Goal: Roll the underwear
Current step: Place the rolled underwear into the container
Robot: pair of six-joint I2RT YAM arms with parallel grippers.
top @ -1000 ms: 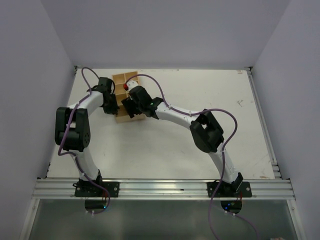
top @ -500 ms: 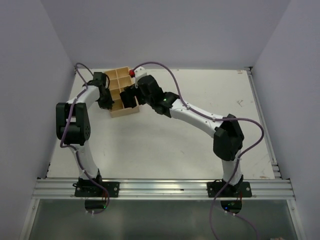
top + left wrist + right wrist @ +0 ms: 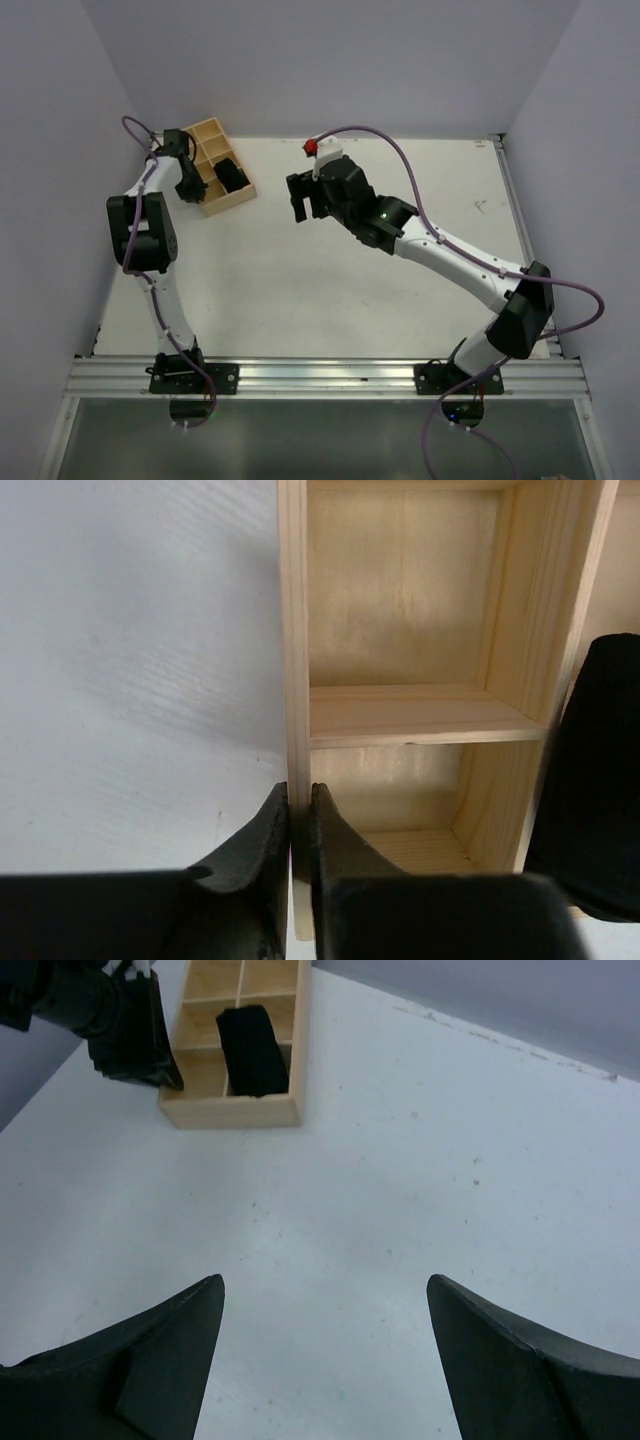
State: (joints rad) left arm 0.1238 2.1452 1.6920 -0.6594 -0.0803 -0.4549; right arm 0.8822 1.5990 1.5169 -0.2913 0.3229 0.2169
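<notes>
left gripper (image 3: pixel 298 810): jaws clenched on wooden box (image 3: pixel 294 630) wall | right gripper (image 3: pixel 323 1285): jaws released over tabletop (image 3: pixel 400 1160) | underwear (image 3: pixel 253 1050): in box compartment

- You had the divided box (image 3: pixel 295 680) in pale bare wood: fine grain showing, smooth faces, no gloss.
- The underwear (image 3: pixel 600 780) you looked at was soft black cloth, matt, without any sheen.
- Your worktop (image 3: pixel 330 290) was a white, matt surface; up close it showed faint grain-like streaks and a few small dark specks.
- Your left hand (image 3: pixel 291 850) had hard, smooth black fingers with a dull sheen, plastic by the look; your right hand (image 3: pixel 322 1300) looked the same, matt black.
- Your left arm (image 3: pixel 165 300) and right arm (image 3: pixel 450 262) wore smooth white shells, slightly glossy, with black joints.
- The rail (image 3: pixel 330 377) along the near edge was silvery ribbed metal.
</notes>
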